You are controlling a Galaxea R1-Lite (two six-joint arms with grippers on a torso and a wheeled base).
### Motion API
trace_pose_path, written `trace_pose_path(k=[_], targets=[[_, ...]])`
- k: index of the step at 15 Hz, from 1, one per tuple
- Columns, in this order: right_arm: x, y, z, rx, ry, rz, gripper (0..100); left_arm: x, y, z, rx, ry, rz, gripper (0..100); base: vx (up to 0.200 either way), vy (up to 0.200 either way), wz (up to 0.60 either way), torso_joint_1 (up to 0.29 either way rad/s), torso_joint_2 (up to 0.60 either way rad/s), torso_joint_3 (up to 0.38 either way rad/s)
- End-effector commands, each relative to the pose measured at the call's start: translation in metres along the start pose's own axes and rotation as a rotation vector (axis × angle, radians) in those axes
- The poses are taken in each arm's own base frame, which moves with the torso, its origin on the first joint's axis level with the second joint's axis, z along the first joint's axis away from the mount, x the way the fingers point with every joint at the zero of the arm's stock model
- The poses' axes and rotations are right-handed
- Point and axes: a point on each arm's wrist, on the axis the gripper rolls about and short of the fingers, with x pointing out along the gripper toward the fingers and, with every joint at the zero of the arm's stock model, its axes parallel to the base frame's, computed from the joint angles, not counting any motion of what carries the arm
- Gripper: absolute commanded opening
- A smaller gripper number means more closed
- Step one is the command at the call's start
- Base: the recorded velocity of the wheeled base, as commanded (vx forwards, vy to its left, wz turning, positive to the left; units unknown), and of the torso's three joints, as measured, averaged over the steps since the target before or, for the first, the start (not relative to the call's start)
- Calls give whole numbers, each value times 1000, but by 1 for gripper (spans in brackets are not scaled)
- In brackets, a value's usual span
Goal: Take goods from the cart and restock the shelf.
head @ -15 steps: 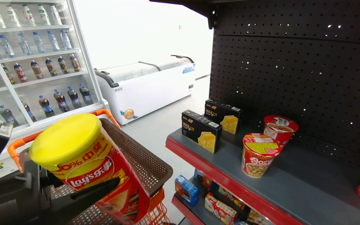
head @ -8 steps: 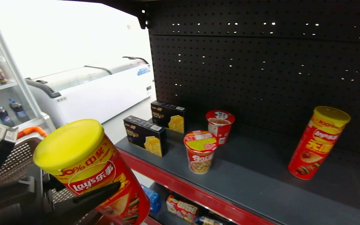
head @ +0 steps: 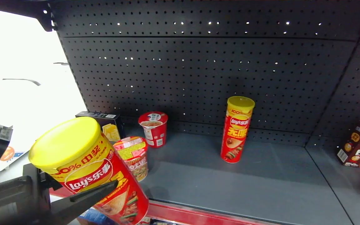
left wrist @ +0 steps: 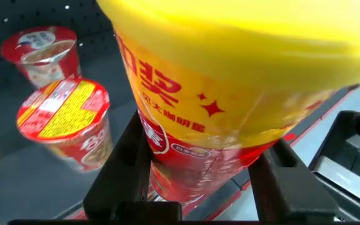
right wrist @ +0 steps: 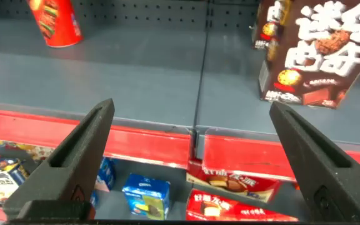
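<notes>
Shelf (head: pixel 230 184) space is wide and mostly bare from where I stand, a grey board under a dark pegboard back (head: pixel 198 78). The chip can (head: pixel 86 168) meant for it is not on it yet. It hangs out in front of the red front edge (head: pixel 198 215), at the left end, leaning over with its yellow lid tipped away from upright. The left gripper (left wrist: pixel 200 165) pinches it around the body, a finger on either side. The right gripper (right wrist: pixel 192 109) is spread wide with nothing in it, low before the right stretch of the shelf.

My worry is the lean. A can that tall and narrow, let go while tilted, would likely topple and roll off the front. The nearer noodle cup sits just beside the can's path, so a careless swing inward could knock it over.

By count:
- **Chip cans:** two, the held one and a second chip can (head: pixel 237 129) standing upright near the back.
- **Brown boxes:** two (head: pixel 359 145) at the far right.
- **Black box:** one (head: pixel 105 123), half hidden behind the held can.
- **Noodle cups:** two, one at the back (head: pixel 153 128) and one nearer the front (head: pixel 133 157).
</notes>
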Motion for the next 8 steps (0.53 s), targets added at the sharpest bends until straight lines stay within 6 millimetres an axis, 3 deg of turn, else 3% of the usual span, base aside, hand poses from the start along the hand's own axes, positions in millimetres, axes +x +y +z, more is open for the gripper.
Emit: trace_pose_path(k=[1, 8], targets=[[0, 0, 0, 1, 0, 1, 100, -8, -4, 11, 15, -57, -11, 0, 0, 0, 0, 0, 0, 0], [0, 1, 0, -54, -1, 39, 100, -32, -17, 20, -21, -140, -56, 0, 0, 0, 0, 0, 0, 0]])
